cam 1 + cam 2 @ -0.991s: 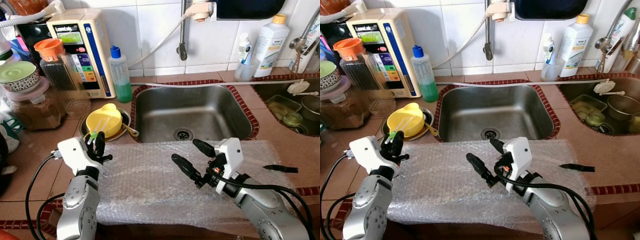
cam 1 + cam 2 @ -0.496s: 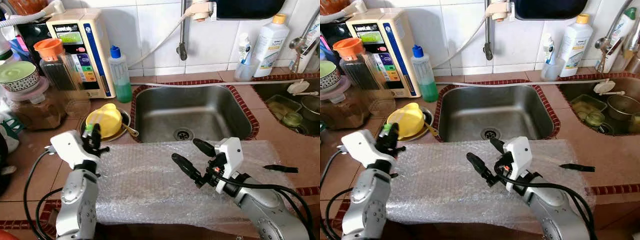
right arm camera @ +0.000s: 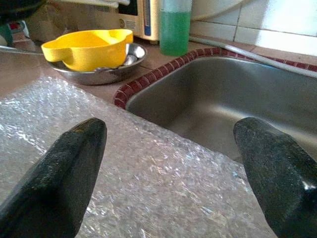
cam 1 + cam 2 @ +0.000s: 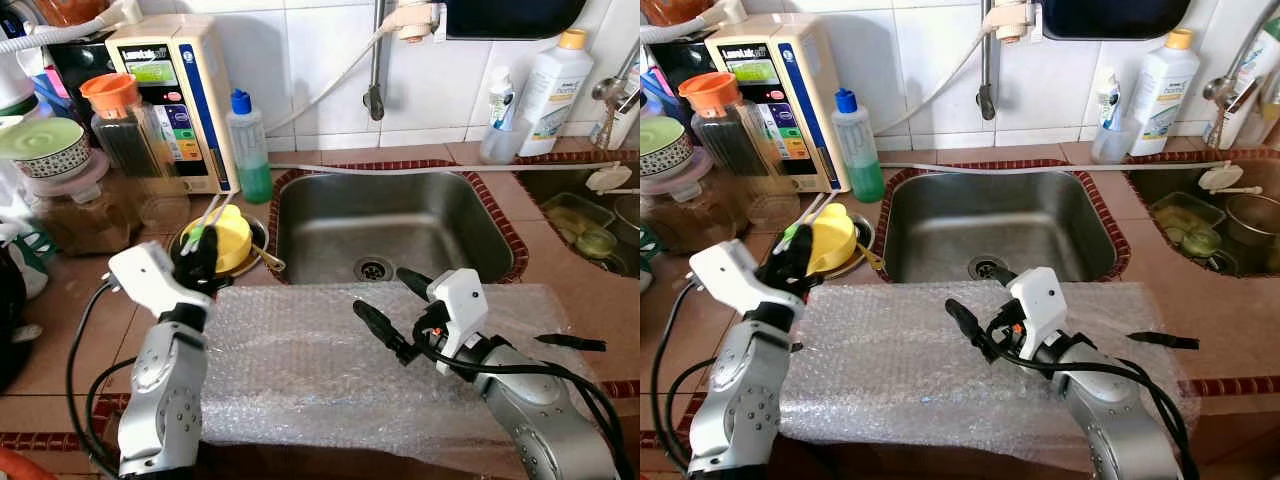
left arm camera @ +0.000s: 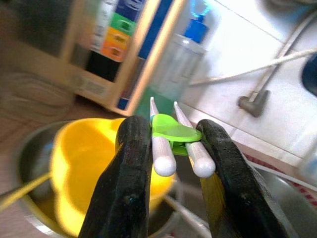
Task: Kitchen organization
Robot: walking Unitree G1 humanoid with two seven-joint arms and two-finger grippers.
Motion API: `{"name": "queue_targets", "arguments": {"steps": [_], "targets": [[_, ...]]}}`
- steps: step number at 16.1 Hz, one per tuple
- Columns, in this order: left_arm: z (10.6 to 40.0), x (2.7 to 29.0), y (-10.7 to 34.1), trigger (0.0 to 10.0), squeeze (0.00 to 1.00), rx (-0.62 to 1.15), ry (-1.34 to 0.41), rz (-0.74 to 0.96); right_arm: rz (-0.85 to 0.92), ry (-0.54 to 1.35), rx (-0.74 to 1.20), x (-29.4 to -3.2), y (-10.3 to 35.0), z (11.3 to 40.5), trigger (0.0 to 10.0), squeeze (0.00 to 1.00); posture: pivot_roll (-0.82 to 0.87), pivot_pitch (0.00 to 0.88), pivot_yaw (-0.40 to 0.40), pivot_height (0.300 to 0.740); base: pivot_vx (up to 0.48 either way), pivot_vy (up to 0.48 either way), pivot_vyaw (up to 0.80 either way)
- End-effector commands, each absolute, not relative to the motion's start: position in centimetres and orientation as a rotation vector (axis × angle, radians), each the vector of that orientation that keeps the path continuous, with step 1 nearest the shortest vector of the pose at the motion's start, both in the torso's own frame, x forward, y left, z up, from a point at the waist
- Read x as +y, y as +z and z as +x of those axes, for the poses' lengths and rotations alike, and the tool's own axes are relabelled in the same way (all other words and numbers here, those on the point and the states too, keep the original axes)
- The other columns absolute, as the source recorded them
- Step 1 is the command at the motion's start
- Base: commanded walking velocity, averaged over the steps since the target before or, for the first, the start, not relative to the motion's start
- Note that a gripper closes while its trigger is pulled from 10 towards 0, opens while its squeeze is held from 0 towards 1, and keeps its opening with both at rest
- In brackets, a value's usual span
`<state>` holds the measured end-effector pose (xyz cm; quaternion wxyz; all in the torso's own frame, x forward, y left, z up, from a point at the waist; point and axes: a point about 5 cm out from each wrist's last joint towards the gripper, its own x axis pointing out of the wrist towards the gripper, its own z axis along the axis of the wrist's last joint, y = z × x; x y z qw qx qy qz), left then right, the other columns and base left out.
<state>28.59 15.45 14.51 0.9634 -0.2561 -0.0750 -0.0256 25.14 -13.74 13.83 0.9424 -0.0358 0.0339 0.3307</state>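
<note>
My left gripper (image 4: 200, 250) is shut on a pair of white training chopsticks (image 5: 163, 148) joined by a green clip (image 5: 174, 133). It holds them just above the near rim of a yellow bowl (image 4: 237, 232), which sits in a shallow metal dish (image 4: 255, 262) left of the sink (image 4: 390, 215). The chopstick tips (image 4: 212, 212) point up and away. My right gripper (image 4: 385, 292) is open, with nothing between its fingers (image 3: 59, 183). It hovers over a sheet of bubble wrap (image 4: 300, 370) spread along the counter's front edge.
A green soap bottle (image 4: 248, 150), a water machine (image 4: 175, 85) and jars (image 4: 120, 125) crowd the back left. A second sink (image 4: 590, 215) with dishes lies at the right, with a white bottle (image 4: 555, 85) behind. A black utensil (image 4: 570, 342) rests on the wrap's right end.
My left gripper has raised the chopsticks a little at the yellow bowl. The right gripper has stayed over the wrap. The camera has shifted slightly.
</note>
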Motion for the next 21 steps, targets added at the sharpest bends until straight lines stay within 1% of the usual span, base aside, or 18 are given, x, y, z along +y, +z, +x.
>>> {"name": "queue_targets", "arguments": {"steps": [1, 2, 4, 5, 6, 8, 9, 12, 14, 15, 16, 17, 18, 19, 20, 21], "targets": [[28.6, 14.5, 15.4, 0.0, 0.00, -0.169, -0.099, -0.554, -0.041, 0.640, 0.041, -14.0, 14.6, 25.8, 10.0, 0.00, -0.27, 0.015, 0.090, 0.740, 0.000, 0.000, 0.00], [28.7, 14.2, 15.5, 0.0, 0.00, -0.161, -0.120, -0.575, -0.014, 0.621, 0.033, -14.1, 14.9, 26.1, 10.0, 0.00, -0.27, 0.015, 0.088, 0.740, 0.000, 0.000, 0.00], [28.6, 13.4, 15.2, 0.0, 0.00, -0.128, -0.192, -0.570, -0.090, 0.599, -0.015, -14.3, 15.5, 26.4, 10.0, 0.00, -0.27, 0.015, 0.089, 0.740, 0.000, 0.000, 0.00], [28.4, 12.7, 14.7, 0.0, 0.00, -0.095, -0.249, -0.527, -0.180, 0.629, -0.043, -14.1, 15.8, 26.6, 10.0, 0.00, -0.27, 0.015, 0.089, 0.740, 0.000, 0.000, 0.00], [28.3, 12.1, 14.6, 0.0, 0.00, -0.078, -0.292, -0.486, -0.307, 0.659, -0.044, -14.2, 15.5, 26.8, 10.0, 0.00, -0.28, 0.017, 0.089, 0.740, 0.000, 0.000, 0.00], [28.4, 11.4, 14.9, 0.5, 0.00, -0.067, -0.341, -0.496, -0.357, 0.666, -0.042, -14.5, 15.2, 26.9, 10.0, 0.00, -0.28, 0.018, 0.088, 0.740, 0.000, 0.000, 0.00], [28.3, 10.7, 15.4, 1.1, 0.00, -0.072, -0.398, -0.486, -0.454, 0.697, -0.053, -14.5, 15.0, 27.0, 10.0, 0.00, -0.28, 0.019, 0.088, 0.740, 0.000, 0.000, 0.00], [28.0, 9.6, 16.1, 0.0, 0.00, -0.081, -0.485, -0.458, -0.585, 0.719, -0.082, -14.2, 14.7, 27.4, 10.0, 0.00, -0.28, 0.021, 0.086, 0.740, 0.000, 0.000, 0.00], [27.9, 9.3, 16.3, 0.0, 0.00, -0.079, -0.514, -0.432, -0.651, 0.713, -0.126, -14.2, 14.9, 27.8, 10.0, 0.00, -0.27, 0.023, 0.086, 0.740, 0.000, 0.000, 0.00], [27.8, 9.1, 16.3, 0.0, 0.00, -0.070, -0.530, -0.419, -0.722, 0.683, -0.180, -14.3, 15.5, 28.4, 10.0, 0.00, -0.27, 0.023, 0.088, 0.740, 0.000, 0.000, 0.00], [27.8, 9.1, 16.4, 0.0, 0.00, -0.066, -0.536, -0.403, -0.749, 0.648, -0.239, -14.4, 16.3, 28.9, 10.0, 0.00, -0.27, 0.023, 0.088, 0.740, 0.000, 0.000, 0.00], [27.8, 9.1, 16.4, 0.0, 0.00, -0.066, -0.536, -0.400, -0.748, 0.637, -0.256, -14.4, 16.6, 29.1, 10.0, 0.00, -0.27, 0.024, 0.089, 0.740, 0.000, 0.000, 0.00], [27.9, 9.2, 16.0, 0.5, 0.00, -0.043, -0.524, -0.372, -0.794, 0.621, -0.322, -14.2, 17.5, 29.3, 10.0, 0.00, -0.27, 0.023, 0.091, 0.740, 0.000, 0.000, 0.00], [27.9, 9.2, 16.0, 1.1, 0.00, -0.041, -0.521, -0.374, -0.805, 0.614, -0.347, -14.1, 17.7, 29.4, 10.0, 0.00, -0.27, 0.023, 0.091, 0.740, 0.000, 0.000, 0.00], [28.0, 9.0, 16.2, 0.8, 0.00, -0.043, -0.536, -0.376, -0.806, 0.616, -0.350, -14.0, 17.6, 29.4, 10.0, 0.00, -0.27, 0.023, 0.090, 0.740, 0.000, 0.000, 0.00], [27.9, 8.7, 16.3, 0.2, 0.00, -0.039, -0.554, -0.375, -0.810, 0.636, -0.343, -13.8, 17.1, 29.5, 10.0, 0.00, -0.27, 0.023, 0.090, 0.740, 0.000, 0.000, 0.00]]}}
